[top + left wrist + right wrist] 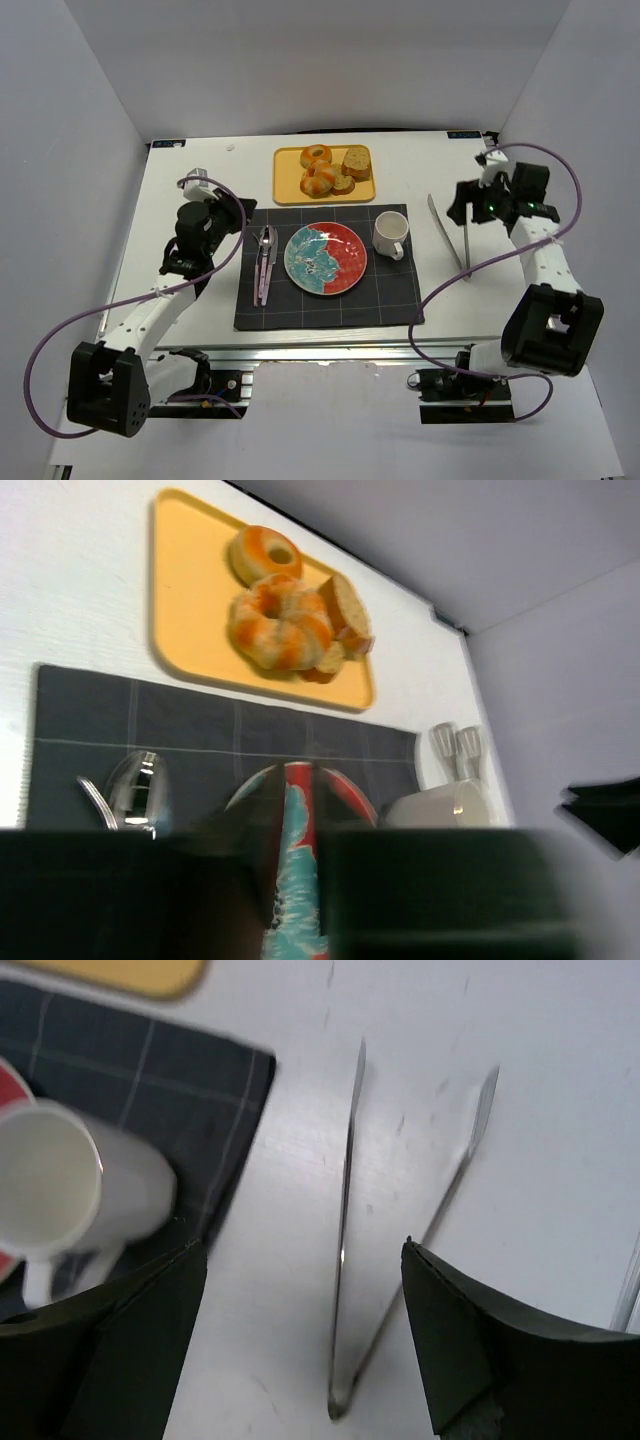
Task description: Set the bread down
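Observation:
The ring roll (316,155) and the orange-and-white striped bun (319,180) lie on a yellow tray (290,180) at the back centre. The left wrist view also shows the ring roll (264,553) and the bun (280,628). My left gripper (225,215) hovers left of the placemat, well short of the tray. Its fingers (292,770) stand a narrow slit apart with nothing between them. My right gripper (462,210) is open and empty over metal tongs (345,1260) lying on the table right of the mat.
Two brown speckled slices (356,162) share the tray. A dark placemat (400,300) holds a red-and-teal plate (325,259), a white mug (390,235), and a spoon and fork (265,262). The tongs (450,235) lie just right of the mat.

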Robot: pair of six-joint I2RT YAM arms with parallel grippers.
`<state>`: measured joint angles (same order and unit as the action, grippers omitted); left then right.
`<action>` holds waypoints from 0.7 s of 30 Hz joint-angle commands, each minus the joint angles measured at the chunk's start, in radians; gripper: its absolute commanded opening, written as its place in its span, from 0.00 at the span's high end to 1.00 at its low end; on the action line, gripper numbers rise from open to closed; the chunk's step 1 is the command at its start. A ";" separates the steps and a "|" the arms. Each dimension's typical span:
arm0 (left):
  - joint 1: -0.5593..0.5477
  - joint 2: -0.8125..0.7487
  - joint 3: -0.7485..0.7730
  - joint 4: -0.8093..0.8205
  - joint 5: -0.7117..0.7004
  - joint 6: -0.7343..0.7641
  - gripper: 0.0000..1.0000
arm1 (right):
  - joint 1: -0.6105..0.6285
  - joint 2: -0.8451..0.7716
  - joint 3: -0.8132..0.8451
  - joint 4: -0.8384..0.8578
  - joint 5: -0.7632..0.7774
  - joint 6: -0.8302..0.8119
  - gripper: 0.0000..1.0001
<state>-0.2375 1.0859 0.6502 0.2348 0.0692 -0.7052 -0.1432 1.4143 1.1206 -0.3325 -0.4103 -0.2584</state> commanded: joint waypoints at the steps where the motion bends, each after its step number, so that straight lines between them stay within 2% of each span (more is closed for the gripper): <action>1: 0.006 0.020 0.031 0.070 0.044 -0.005 0.95 | -0.084 -0.083 -0.083 -0.131 -0.210 -0.291 0.24; 2: 0.006 0.023 0.029 0.075 0.047 -0.007 1.00 | -0.100 -0.087 -0.108 -0.131 -0.197 -0.317 0.34; 3: 0.006 0.026 0.028 0.083 0.052 -0.008 1.00 | -0.111 -0.094 -0.129 -0.137 -0.206 -0.333 0.68; 4: 0.006 0.028 0.022 0.096 0.053 -0.011 1.00 | -0.124 -0.098 -0.175 -0.120 -0.205 -0.337 0.93; 5: 0.004 0.028 0.019 0.098 0.055 -0.011 1.00 | -0.140 -0.103 -0.198 -0.102 -0.165 -0.320 1.00; 8: 0.006 0.026 0.019 0.090 0.053 0.001 1.00 | -0.147 -0.106 -0.241 -0.083 -0.112 -0.309 1.00; 9: 0.006 0.026 0.019 0.089 0.053 0.004 1.00 | -0.145 -0.107 -0.249 -0.071 -0.087 -0.289 0.88; 10: 0.006 0.025 0.017 0.084 0.053 0.006 0.88 | -0.145 -0.104 -0.255 -0.059 -0.061 -0.266 0.70; 11: 0.006 0.019 0.014 0.086 0.052 0.007 0.80 | -0.145 -0.100 -0.257 -0.045 -0.041 -0.248 0.52; 12: 0.006 0.016 0.008 0.087 0.050 0.007 0.72 | -0.142 -0.089 -0.257 -0.034 0.014 -0.216 0.21; 13: 0.006 0.011 -0.010 0.101 0.044 0.004 0.59 | -0.136 -0.081 -0.258 -0.033 0.036 -0.214 0.11; 15: 0.006 -0.001 -0.032 0.118 0.040 -0.011 0.50 | -0.127 -0.066 -0.266 -0.024 0.088 -0.220 0.11; 17: 0.006 0.000 -0.047 0.141 0.044 -0.022 0.47 | -0.093 -0.061 -0.288 0.010 0.142 -0.214 0.11; 18: 0.006 0.012 -0.050 0.141 0.052 -0.027 0.45 | -0.060 -0.040 -0.315 0.065 0.245 -0.194 0.11; 21: 0.006 0.022 -0.038 0.133 0.061 -0.019 0.45 | -0.012 0.003 -0.321 0.110 0.344 -0.167 0.11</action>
<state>-0.2375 1.1126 0.6121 0.3389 0.1101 -0.7227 -0.2150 1.3674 0.8257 -0.3210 -0.2398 -0.4694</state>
